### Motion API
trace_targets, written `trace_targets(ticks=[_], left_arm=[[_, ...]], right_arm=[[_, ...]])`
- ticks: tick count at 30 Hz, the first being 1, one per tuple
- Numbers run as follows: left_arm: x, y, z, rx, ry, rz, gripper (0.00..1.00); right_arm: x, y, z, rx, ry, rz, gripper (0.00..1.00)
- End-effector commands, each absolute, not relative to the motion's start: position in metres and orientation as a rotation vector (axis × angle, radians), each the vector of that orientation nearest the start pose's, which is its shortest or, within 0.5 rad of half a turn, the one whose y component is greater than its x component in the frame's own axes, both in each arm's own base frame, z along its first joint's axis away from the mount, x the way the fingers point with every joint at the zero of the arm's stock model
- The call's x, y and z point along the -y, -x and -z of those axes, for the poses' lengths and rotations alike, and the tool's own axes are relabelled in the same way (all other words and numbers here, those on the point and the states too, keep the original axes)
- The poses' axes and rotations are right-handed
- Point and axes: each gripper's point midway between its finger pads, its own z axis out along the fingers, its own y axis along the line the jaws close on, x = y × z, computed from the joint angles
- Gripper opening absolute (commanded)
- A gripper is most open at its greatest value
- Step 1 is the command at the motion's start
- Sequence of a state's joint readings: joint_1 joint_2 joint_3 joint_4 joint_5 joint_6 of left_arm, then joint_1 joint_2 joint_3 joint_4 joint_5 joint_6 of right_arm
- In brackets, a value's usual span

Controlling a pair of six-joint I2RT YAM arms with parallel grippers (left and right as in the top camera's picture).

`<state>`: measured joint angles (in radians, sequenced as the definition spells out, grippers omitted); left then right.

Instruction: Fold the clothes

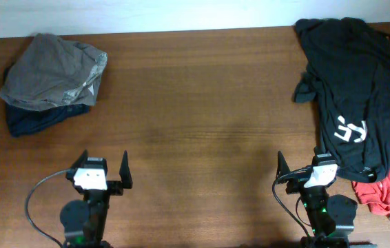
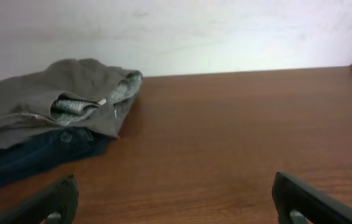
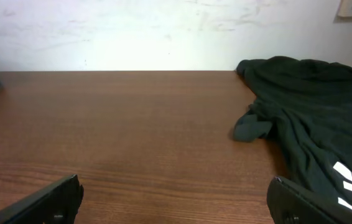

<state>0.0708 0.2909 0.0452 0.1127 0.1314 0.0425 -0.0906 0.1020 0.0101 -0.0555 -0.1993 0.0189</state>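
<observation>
Two grippers sit at 7 and 5 o'clock: left gripper (image 1: pixel 104 162) and right gripper (image 1: pixel 300 164), jaws released, holding nothing. The grey-olive shorts (image 1: pixel 54 72) lie at 10 o'clock on the surface (image 1: pixel 195 103), atop a dark blue garment (image 1: pixel 33 118).

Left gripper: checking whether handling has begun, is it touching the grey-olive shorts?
Apart. The overhead view shows a wide stretch of bare table between the open left gripper and the shorts.

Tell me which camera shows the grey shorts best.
Overhead: the whole grey shorts lie bunched on a dark garment. Left wrist shows them side-on, cut off at the edge; right wrist catches at most a sliver.
</observation>
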Motion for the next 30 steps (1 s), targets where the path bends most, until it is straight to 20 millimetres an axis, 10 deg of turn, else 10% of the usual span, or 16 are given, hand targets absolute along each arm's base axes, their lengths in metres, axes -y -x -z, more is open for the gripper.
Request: trace_targets(ticks=[1, 30], left_arm=[[0.004, -0.257, -0.151, -1.679, -0.088, 0.013, 0.99], [0.003, -0.246, -0.160, -1.632, -0.119, -0.041, 0.99]], right_arm=[[-0.011, -0.249, -0.138, -1.727, 0.047, -0.113, 0.99], [-0.011, -0.249, -0.138, -1.726, 0.047, -0.113, 0.99]])
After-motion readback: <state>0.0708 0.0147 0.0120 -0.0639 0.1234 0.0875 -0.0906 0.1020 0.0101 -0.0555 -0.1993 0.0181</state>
